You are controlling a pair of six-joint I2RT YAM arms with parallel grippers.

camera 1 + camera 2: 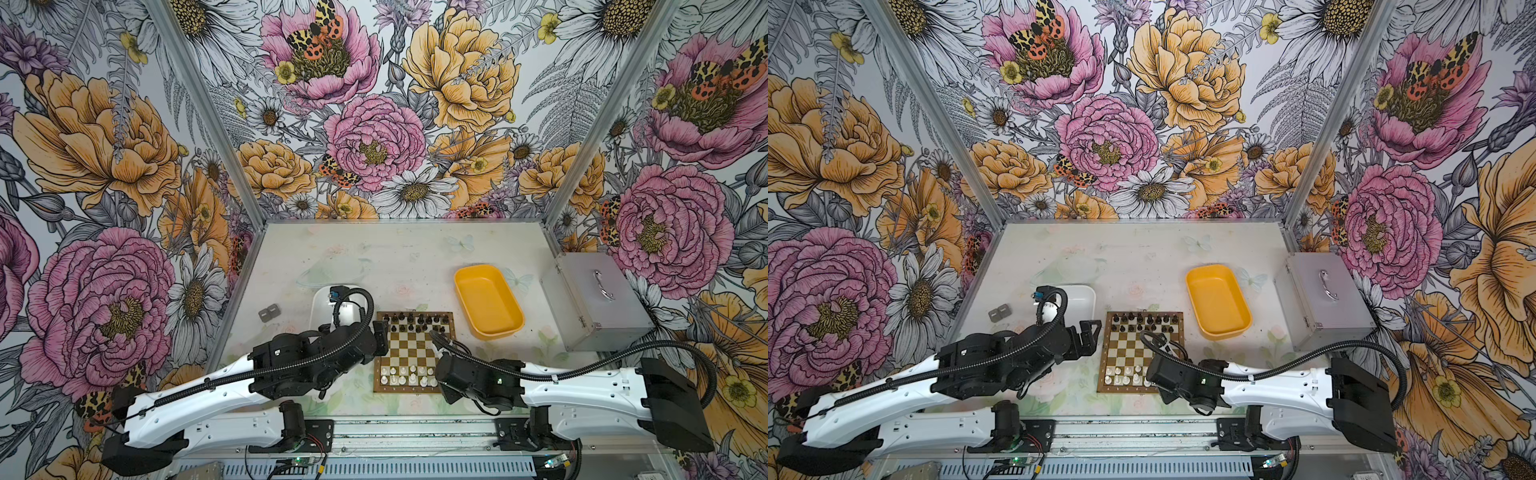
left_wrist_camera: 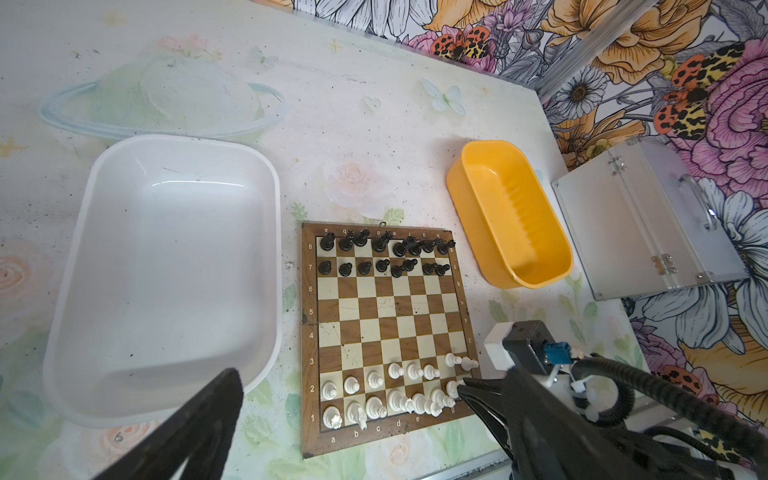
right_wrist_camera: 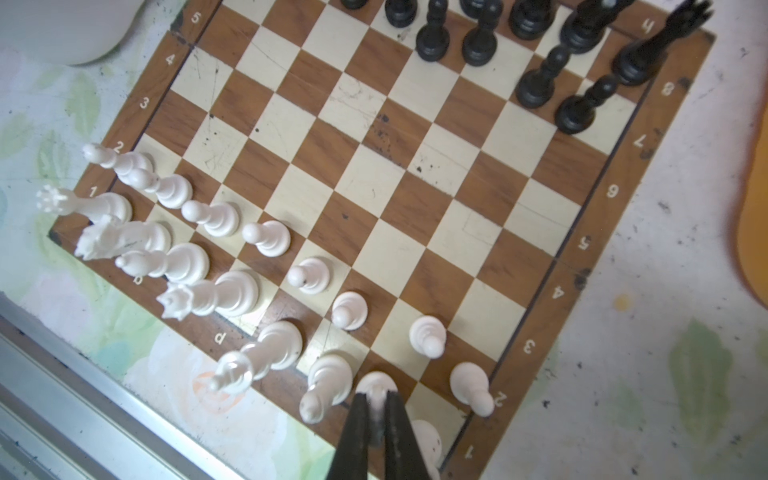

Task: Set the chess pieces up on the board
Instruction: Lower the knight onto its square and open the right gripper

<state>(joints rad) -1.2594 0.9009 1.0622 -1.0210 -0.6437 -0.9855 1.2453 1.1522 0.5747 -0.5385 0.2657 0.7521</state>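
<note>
Left arm (image 1: 199, 399) and right arm (image 1: 582, 390), white-shelled with black joints, are reaching in low and nearly flat toward the small brown-and-cream wooden chessboard (image 1: 409, 353).
Right pincer (image 3: 376, 401) is pinching narrowly on a white plastic chessman (image 3: 376, 380) in the nearest row, close to the board's right corner. Left pincer (image 1: 381, 332) is hanging spread wide, gripping nothing, by the board's far left corner. That chessboard is lying on the pale floral worktop (image 1: 374, 257) between a white rounded plastic tray (image 2: 270, 249) and a yellow rounded plastic tray (image 2: 461, 199). Glossy black chessmen (image 2: 382, 266) are occupying its two far rows, and white chessmen (image 2: 374, 380) are lining the near ones.
</note>
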